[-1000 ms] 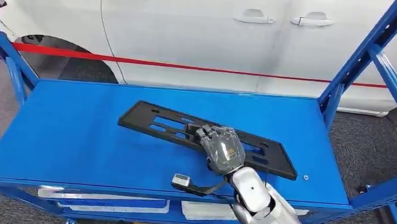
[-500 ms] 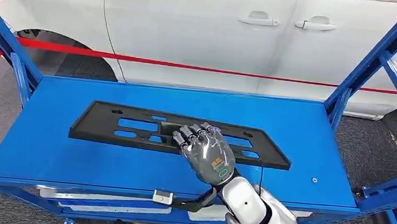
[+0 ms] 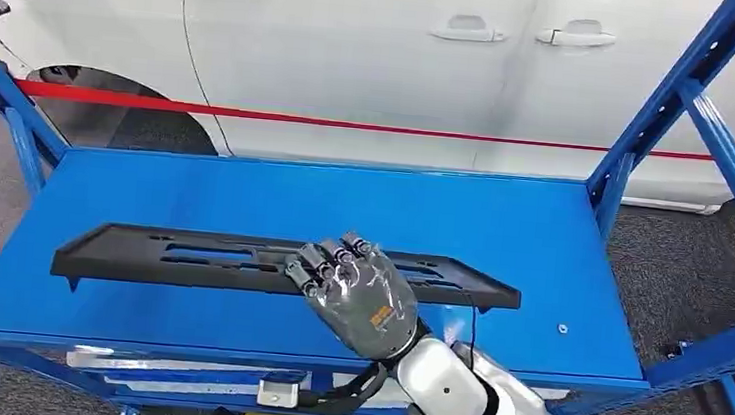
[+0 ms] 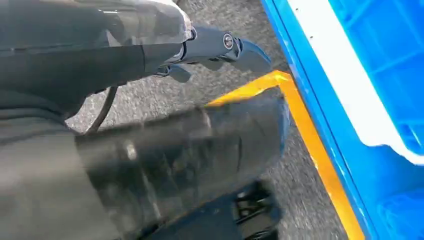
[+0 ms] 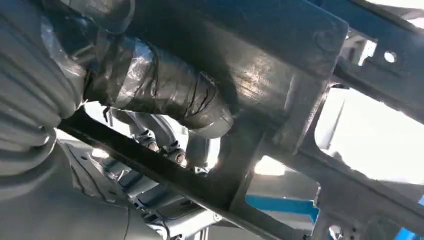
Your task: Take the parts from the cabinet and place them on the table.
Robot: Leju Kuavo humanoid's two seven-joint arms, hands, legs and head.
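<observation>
No readable text or labels

- An automotive workshop or car-plant floor.
- A white car (image 3: 377,58) stands just behind the rack, its door handles (image 3: 470,28) and a wheel arch in sight.
- A blue steel shelving rack (image 3: 640,141) with slanted uprights and a flat shelf.
- Grey floor marked with yellow tape, and a red tape strung in front of the car.
- A black slotted plastic car trim part (image 3: 188,257).

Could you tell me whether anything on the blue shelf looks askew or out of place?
The long black slotted panel is not lying flat: the right hand grips it near its middle, tipped up almost edge-on above the blue shelf.
</observation>
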